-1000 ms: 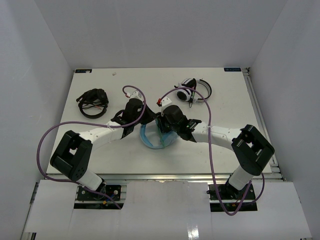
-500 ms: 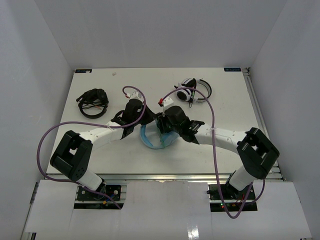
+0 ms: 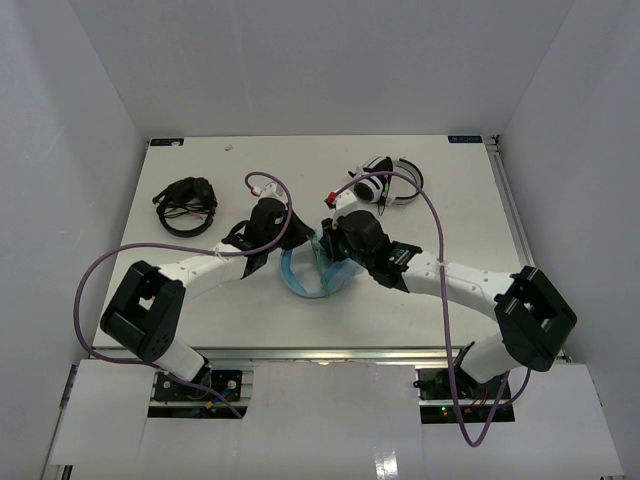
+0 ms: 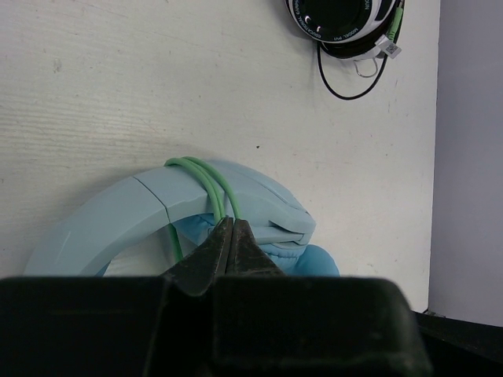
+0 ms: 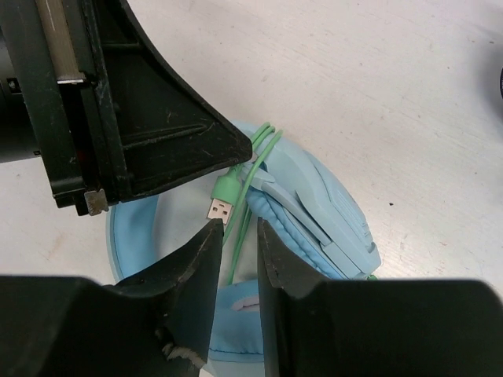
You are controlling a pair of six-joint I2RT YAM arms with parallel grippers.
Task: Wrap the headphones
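Now, with the headphones [image 3: 292, 279] lying on the counter [image 3: 300, 160], our left jaws pinch the cable [image 4: 206, 177] at the headband [image 4: 102, 224]; our right jaws, narrowly parted near the plug [image 5: 218, 209], should grip it and tuck snugly.

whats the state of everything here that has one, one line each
light blue headphones: lying on the table, partly wrapped
green cable: looped twice over the light blue headphones, end loose
usb plug: unplugged, free, just ahead of the right gripper
left gripper: shut on the green cable
right gripper: open a little around the green cable
black headphones: lying apart from both arms
white-and-black headphones: lying apart from both grippers
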